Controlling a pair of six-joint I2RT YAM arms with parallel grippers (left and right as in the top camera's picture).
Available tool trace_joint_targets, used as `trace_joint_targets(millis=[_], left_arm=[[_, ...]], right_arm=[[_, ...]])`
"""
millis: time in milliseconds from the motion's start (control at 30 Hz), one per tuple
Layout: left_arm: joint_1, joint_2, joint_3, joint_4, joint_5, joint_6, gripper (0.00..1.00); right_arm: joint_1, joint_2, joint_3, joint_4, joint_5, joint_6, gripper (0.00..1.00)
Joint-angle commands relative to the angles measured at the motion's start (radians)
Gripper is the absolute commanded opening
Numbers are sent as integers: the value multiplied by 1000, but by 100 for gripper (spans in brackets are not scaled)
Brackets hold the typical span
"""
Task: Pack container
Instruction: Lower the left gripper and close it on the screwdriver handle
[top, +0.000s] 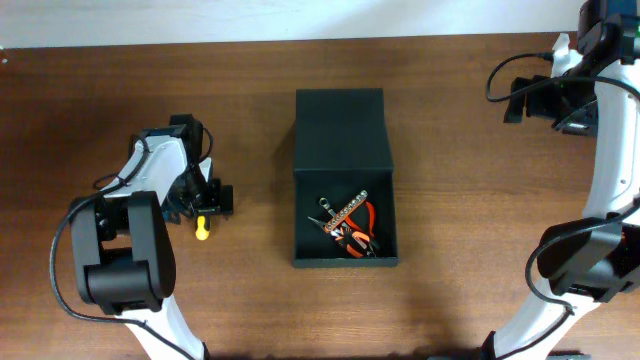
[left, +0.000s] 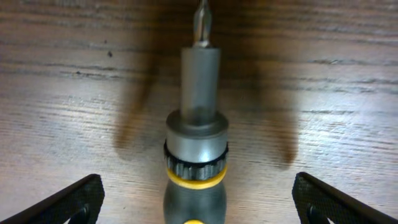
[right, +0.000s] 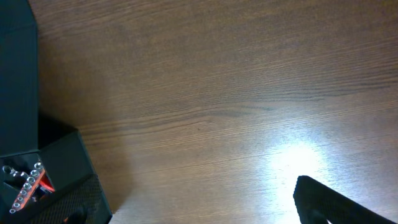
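The black container (top: 343, 150) sits mid-table, its flap lid folded open toward the back. Inside lie orange-handled pliers (top: 358, 236) and a bit holder strip (top: 340, 212); the container also shows at the left edge of the right wrist view (right: 25, 93). A grey screwdriver with yellow rings (left: 196, 155) lies on the wood between the wide-open fingers of my left gripper (left: 198, 202), untouched; its yellow end shows in the overhead view (top: 202, 229). My left gripper (top: 205, 200) hangs low over it. My right gripper (right: 199, 205) is open and empty, high at the table's back right (top: 530, 98).
The brown wooden table (top: 460, 200) spreads around the container. A pale wall strip (top: 300, 20) runs along the far edge. The arm bases (top: 125, 260) stand at the front left and front right.
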Motion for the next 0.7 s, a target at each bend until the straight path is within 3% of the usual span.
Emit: trace_joint_targets(millis=[0, 667], left_arm=[[4, 5, 19, 4, 20, -15, 99], [50, 6, 5, 19, 69, 5, 99]], right_arm=[[0, -6, -2, 1, -6, 0, 99], [0, -6, -2, 1, -6, 0, 99]])
